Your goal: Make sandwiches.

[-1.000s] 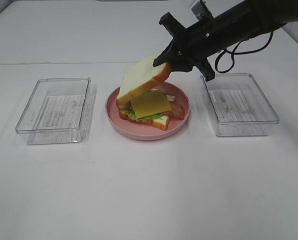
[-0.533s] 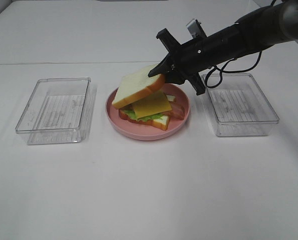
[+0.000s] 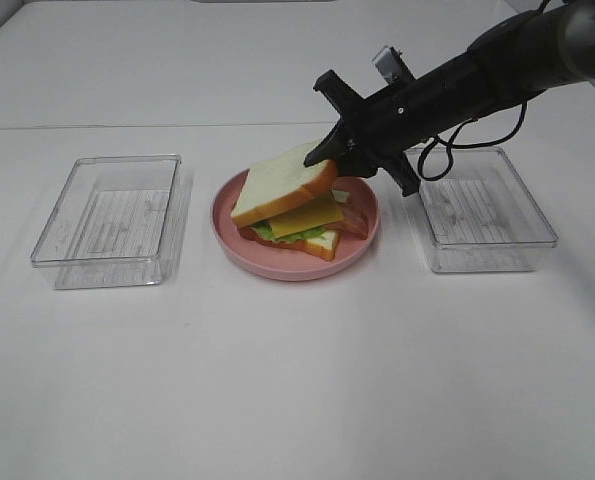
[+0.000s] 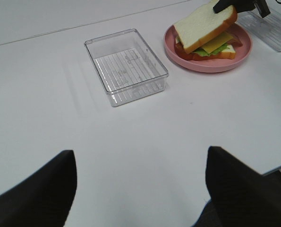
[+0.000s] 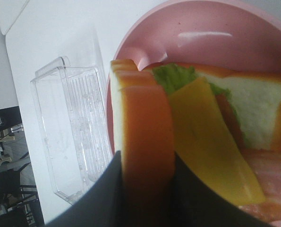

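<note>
On the round pink plate (image 3: 362, 236) lies a stack: a bottom bread slice (image 3: 319, 243), green lettuce (image 3: 277, 234), bacon (image 3: 352, 222) and yellow cheese (image 3: 302, 214). My right gripper (image 3: 326, 158) is shut on the back edge of the top bread slice (image 3: 280, 182), which rests tilted on the cheese. The right wrist view shows the slice's crust (image 5: 145, 137) clamped between the fingers, with the cheese (image 5: 207, 142) and lettuce (image 5: 174, 76) beside it. My left gripper (image 4: 140, 179) hangs open and empty, far from the plate, over bare table.
A clear plastic tray (image 3: 107, 220) stands left of the plate and another (image 3: 477, 208) to its right; both are empty. The right arm reaches in from the upper right above the right tray.
My right gripper has lowered the top bread slice from above the plate down onto the cheese, and the slice has flattened. The left arm has not moved.
</note>
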`<action>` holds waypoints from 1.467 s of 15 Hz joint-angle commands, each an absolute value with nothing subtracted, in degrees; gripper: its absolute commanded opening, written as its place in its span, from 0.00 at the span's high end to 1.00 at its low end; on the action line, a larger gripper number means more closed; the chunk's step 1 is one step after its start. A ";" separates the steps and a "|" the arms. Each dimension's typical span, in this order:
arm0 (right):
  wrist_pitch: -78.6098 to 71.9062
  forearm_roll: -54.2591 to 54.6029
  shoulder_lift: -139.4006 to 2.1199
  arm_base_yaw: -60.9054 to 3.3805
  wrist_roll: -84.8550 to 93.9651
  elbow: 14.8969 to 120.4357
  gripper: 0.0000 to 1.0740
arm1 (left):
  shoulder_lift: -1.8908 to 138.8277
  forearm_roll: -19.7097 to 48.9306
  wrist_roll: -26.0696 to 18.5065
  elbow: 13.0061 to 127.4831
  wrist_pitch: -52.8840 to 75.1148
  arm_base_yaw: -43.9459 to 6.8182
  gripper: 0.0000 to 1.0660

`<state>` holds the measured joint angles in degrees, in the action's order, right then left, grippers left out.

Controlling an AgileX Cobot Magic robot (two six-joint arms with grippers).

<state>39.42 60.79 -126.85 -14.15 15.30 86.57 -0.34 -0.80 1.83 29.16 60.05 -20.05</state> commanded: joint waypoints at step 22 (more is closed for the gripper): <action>65.32 7.51 -91.33 -14.09 4.93 84.22 0.24 | -1.55 -0.69 1.03 28.99 59.64 -20.34 0.32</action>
